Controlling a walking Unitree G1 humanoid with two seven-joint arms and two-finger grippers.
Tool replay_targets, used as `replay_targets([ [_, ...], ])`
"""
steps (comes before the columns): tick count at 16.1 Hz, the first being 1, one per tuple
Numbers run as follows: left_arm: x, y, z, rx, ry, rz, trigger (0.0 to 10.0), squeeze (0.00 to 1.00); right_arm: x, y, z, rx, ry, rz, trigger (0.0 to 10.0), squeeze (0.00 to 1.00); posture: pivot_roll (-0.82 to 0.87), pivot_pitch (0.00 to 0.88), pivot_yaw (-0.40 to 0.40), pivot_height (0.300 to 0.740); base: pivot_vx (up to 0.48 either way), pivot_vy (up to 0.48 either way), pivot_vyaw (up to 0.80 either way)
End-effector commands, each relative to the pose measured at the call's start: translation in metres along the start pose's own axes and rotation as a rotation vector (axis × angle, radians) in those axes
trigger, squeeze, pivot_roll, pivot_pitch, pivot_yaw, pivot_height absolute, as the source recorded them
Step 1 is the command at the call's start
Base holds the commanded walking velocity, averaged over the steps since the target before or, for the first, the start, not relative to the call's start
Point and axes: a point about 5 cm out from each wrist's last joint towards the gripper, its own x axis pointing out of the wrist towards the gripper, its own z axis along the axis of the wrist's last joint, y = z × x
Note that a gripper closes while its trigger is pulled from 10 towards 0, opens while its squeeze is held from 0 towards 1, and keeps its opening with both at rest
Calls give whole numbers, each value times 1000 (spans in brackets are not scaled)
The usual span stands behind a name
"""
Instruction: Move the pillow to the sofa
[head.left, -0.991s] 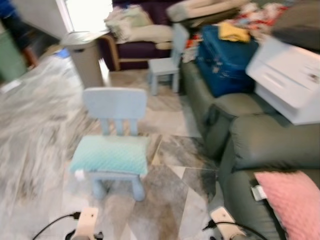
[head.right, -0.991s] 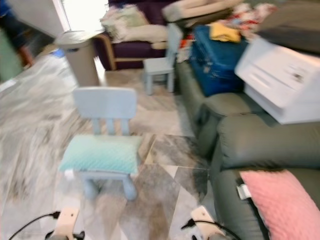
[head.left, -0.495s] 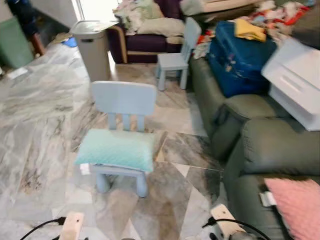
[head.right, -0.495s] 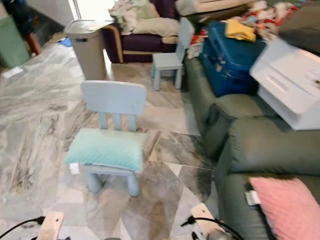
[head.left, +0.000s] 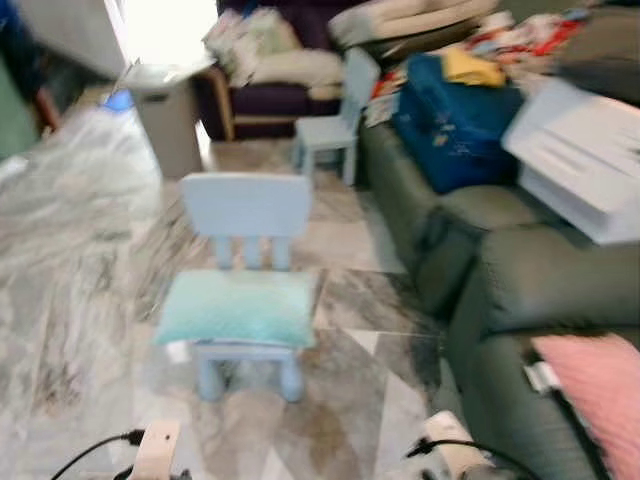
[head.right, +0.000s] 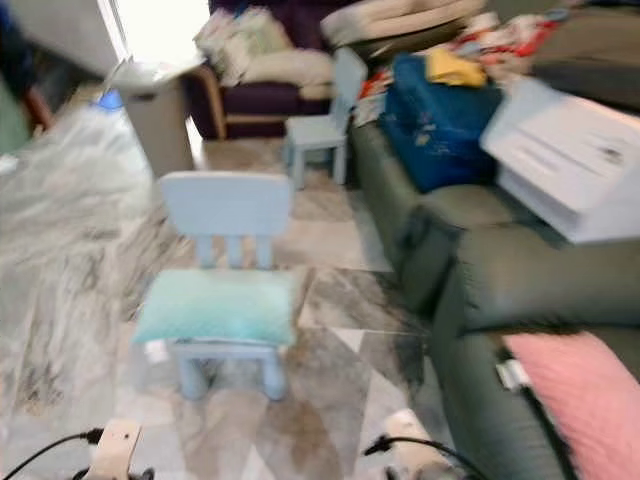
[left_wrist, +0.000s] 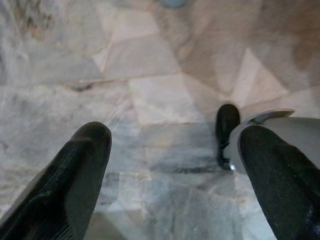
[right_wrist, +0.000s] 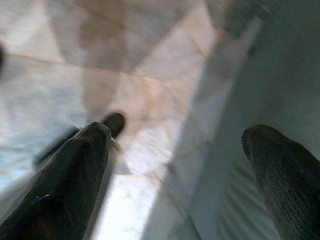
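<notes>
Nearest the robot, the left end effector (left_wrist: 170, 165) is hanging with its fingers spread wide apart, empty, above the grey and cream marble-patterned floor (head.left: 70, 290). The right end effector (right_wrist: 175, 175) is likewise hanging wide open and empty, just beside the side of the grey-green leather sofa (head.left: 540, 290). A pink quilted cushion (head.left: 600, 390) is lying on the sofa's near seat. Ahead, the mint-green quilted rectangular pillow (head.left: 238, 308) is lying flat on the seat of a small pale blue plastic child's chair (head.left: 248, 215), well apart from both end effectors. Farther off, a blue suitcase (head.left: 455, 120) and a white box (head.left: 585, 160) are sitting on the sofa; a second pale blue chair (head.left: 335, 125) and a grey lidded bin (head.left: 170, 115) are standing beyond.
</notes>
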Motion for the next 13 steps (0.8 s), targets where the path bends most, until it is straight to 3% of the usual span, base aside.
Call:
replay_targets([
  [1,0,-4,6,10,-12,3,10000,0,0,-5,6,-2,-21,-18,10000,0,117,0,-23,740,0,461,0],
  [9,0,-35,14,20,-21,-21,10000,0,0,-4,7,5,-24,-17,10000,0,116,0,-17,740,0,459,0],
  [13,-2,-50,31,24,-54,-41,10000,0,0,-4,7,4,-24,-19,10000,0,116,0,-17,740,0,0,0],
])
